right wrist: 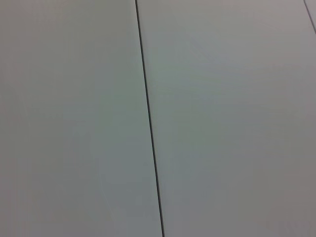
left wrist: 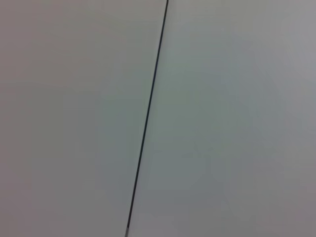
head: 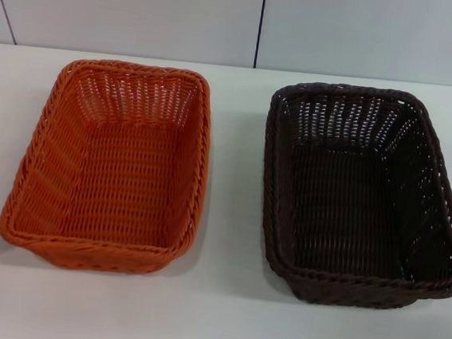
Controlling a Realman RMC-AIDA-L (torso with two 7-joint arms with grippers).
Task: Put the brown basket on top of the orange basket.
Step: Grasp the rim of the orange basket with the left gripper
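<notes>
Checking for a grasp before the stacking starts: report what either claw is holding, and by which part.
Nothing is held. The brown basket and the orange basket sit apart on the table, and no claw shows in any view.

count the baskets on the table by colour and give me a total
orange basket: 1, on the robot's left side of the white table
brown basket: 1, on the robot's right side, apart from the orange one
Total: 2 baskets, both upright and empty. No gripper shows in any view.
</notes>
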